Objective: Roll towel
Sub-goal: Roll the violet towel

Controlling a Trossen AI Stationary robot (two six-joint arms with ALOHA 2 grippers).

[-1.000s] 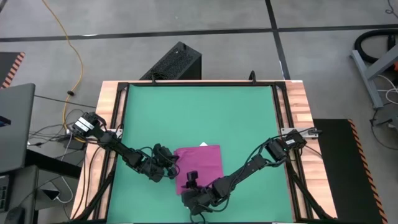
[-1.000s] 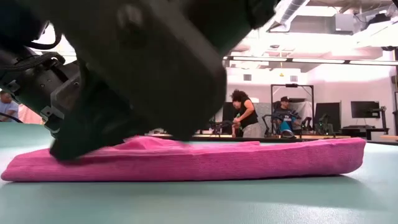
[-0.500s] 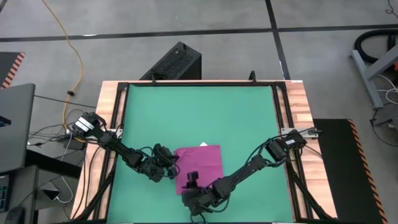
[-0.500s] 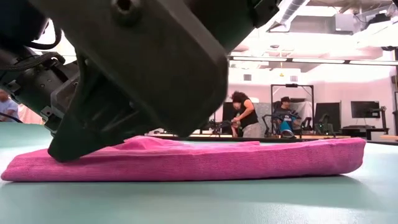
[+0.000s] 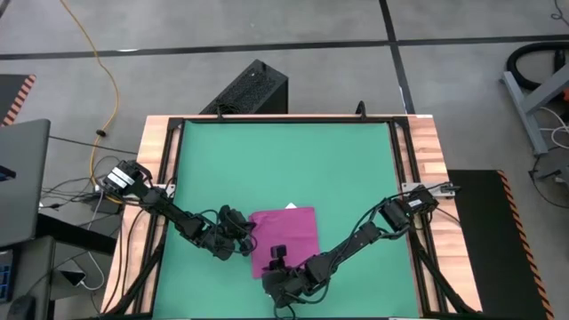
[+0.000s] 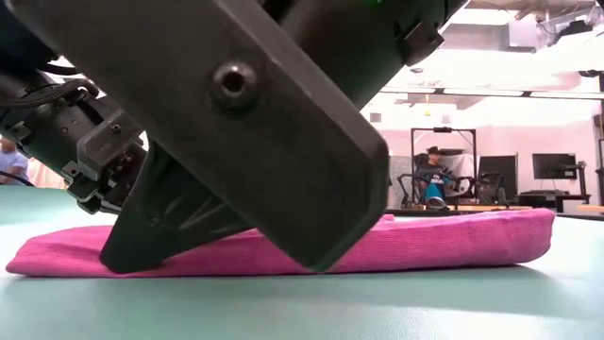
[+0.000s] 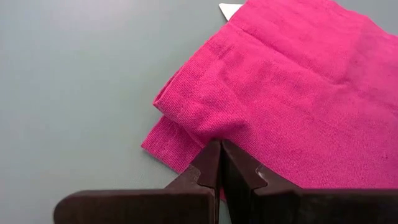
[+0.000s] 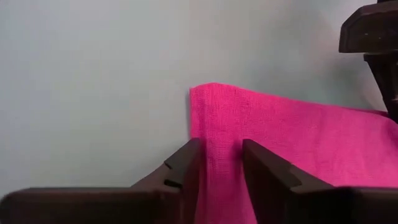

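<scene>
Gripping the towel (image 5: 286, 233): left pincer (image 7: 220, 163), right pincer (image 8: 214, 163).

A robotics lab or workshop is indicated. A wood-edged table (image 5: 425, 151) covered by a green mat (image 5: 284, 169) is set on a bare grey floor (image 5: 267, 36) crossed by dark lines, with a yellow cable (image 5: 98, 62) trailed at far left. Beyond the table, a seated person (image 6: 432, 179), a monitor (image 6: 554, 166) and ceiling ducts (image 6: 444, 13) are seen in a bright open room.
</scene>
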